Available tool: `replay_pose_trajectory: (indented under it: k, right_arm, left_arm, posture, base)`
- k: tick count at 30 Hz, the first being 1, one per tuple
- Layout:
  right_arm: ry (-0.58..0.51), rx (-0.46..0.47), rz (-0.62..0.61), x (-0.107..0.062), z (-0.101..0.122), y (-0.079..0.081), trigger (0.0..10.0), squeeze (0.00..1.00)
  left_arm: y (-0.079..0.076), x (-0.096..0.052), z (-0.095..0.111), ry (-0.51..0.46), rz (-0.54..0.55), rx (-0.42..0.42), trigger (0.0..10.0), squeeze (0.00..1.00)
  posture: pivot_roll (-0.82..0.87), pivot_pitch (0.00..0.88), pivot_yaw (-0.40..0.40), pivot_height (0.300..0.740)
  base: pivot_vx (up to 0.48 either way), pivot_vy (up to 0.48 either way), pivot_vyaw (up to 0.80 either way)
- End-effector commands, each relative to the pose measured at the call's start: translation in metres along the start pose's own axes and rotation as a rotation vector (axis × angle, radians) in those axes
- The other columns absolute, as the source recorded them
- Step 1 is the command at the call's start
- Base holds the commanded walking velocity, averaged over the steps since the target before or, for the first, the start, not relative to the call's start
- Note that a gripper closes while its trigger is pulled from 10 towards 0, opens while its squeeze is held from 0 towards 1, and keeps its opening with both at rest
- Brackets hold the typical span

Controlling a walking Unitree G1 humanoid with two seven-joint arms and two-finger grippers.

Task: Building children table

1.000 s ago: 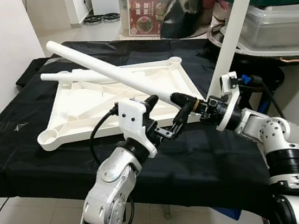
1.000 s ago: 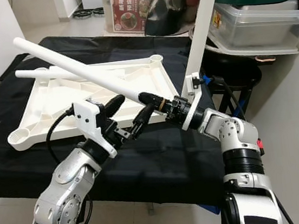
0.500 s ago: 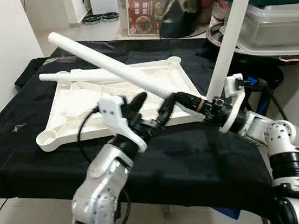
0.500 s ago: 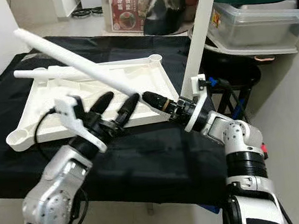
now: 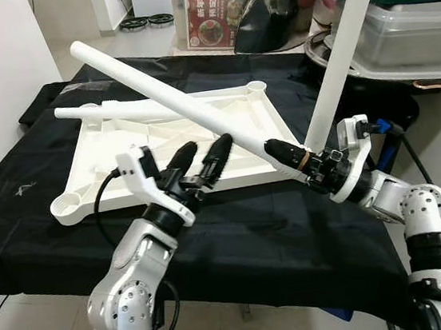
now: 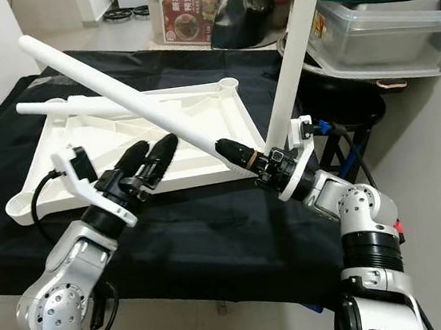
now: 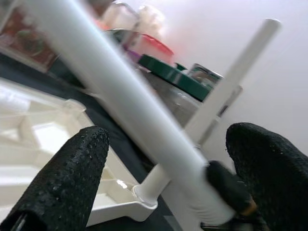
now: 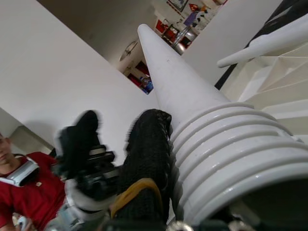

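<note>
Right gripper (image 5: 283,151) clenched on loose table leg (image 5: 165,92), axis rising toward the worktop's far-left corner over the tabletop (image 5: 123,157); left gripper (image 5: 202,155), fingers spread, just beneath it.

Smooth white plastic table leg (image 5: 173,102); matt black cloth (image 5: 293,228); silver metal arms.
</note>
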State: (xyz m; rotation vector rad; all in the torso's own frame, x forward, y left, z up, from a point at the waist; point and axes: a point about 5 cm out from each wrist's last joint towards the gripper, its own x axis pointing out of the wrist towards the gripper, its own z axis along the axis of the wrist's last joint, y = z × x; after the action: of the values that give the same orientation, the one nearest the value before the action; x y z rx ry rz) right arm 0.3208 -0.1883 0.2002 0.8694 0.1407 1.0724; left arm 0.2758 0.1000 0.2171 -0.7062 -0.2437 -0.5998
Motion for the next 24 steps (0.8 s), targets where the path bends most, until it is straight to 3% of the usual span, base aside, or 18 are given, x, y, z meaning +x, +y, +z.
replay_pose_trajectory:
  k: [1, 5, 10, 18, 24]
  right_arm:
    - [-0.014, -0.002, 0.039, -0.001, 0.002, 0.006, 0.0, 0.0]
    - [0.003, 0.02, 0.062, 0.0, -0.004, 0.009, 0.0, 0.0]
    - [0.012, 0.028, 0.071, 0.0, -0.007, 0.01, 0.0, 0.0]
    - [0.045, 0.079, 0.109, 0.009, -0.028, 0.015, 0.0, 0.0]
    - [0.069, 0.098, 0.14, 0.011, -0.034, 0.02, 0.0, 0.0]
  left_arm:
    - [0.007, -0.005, -0.01, -0.019, 0.074, -0.111, 10.0, 0.0]
    - [0.02, -0.006, -0.005, -0.051, 0.113, -0.158, 10.0, 0.0]
    - [0.02, -0.005, -0.003, -0.053, 0.098, -0.162, 10.0, 0.0]
    - [-0.005, 0.009, -0.006, -0.003, -0.094, -0.177, 10.0, 0.0]
    - [-0.004, 0.012, -0.006, -0.009, -0.09, -0.191, 10.0, 0.0]
  posture:
    - [0.1, 0.053, -0.093, 0.74]
    - [0.1, 0.051, -0.088, 0.74]
    - [0.1, 0.047, -0.091, 0.74]
    - [0.09, 0.045, -0.084, 0.74]
    - [0.09, 0.048, -0.088, 0.74]
  base:
    - [0.0, 0.0, 0.0]
    - [0.0, 0.0, 0.0]
    - [0.0, 0.0, 0.0]
    - [0.0, 0.0, 0.0]
    - [0.0, 0.0, 0.0]
